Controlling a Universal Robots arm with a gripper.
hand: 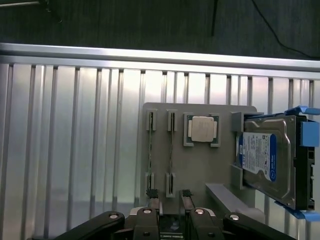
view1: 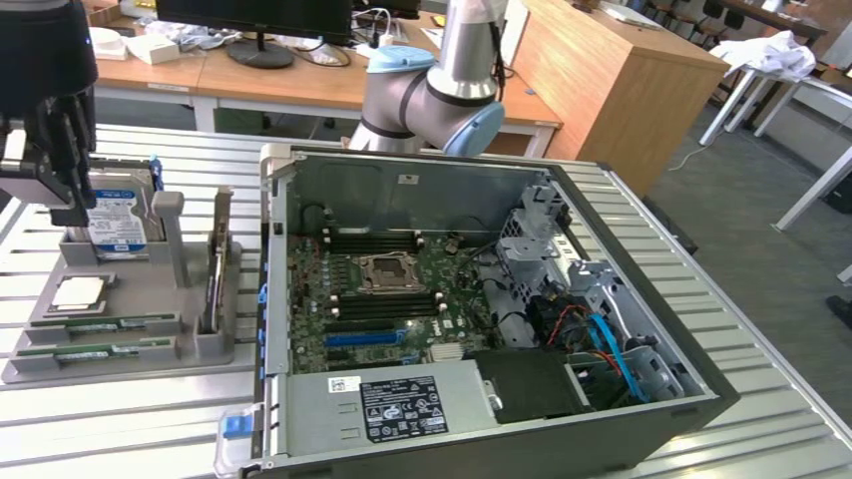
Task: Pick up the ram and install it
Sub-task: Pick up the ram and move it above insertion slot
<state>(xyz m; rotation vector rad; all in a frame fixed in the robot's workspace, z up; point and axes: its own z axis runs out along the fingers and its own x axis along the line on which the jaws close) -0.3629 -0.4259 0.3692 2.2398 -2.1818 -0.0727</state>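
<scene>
From the exterior view I see my black gripper [view1: 47, 150] hanging over the grey holder [view1: 200, 339] at that view's left, close above the hard drive [view1: 118, 228]. In this view the first ram stick [view1: 104, 323] and the second ram stick [view1: 96, 349] sit side by side in two slots of the holder. They are long, thin and green with small white labels. Beside the holder, toward that view's right, stands one open computer case [view1: 399, 190] with a green board [view1: 313, 289] inside.

The wrist view looks straight down, so the two ram sticks show as thin lines on edge, one [hand: 151, 150] just beside the other [hand: 171, 150]. Here the gripper [hand: 168, 194] is spread open. Its two fingers [hand: 186, 196] stand apart with nothing between them, and they are near the ends of the ram slots.

I count two ram sticks, one hard drive [hand: 265, 160] and one square silver chip [hand: 202, 129].

The holder [hand: 200, 170] looks like smooth grey plastic. The drive is a shiny box with a blue and white label. The counter [hand: 75, 150] is ribbed, shiny metal
</scene>
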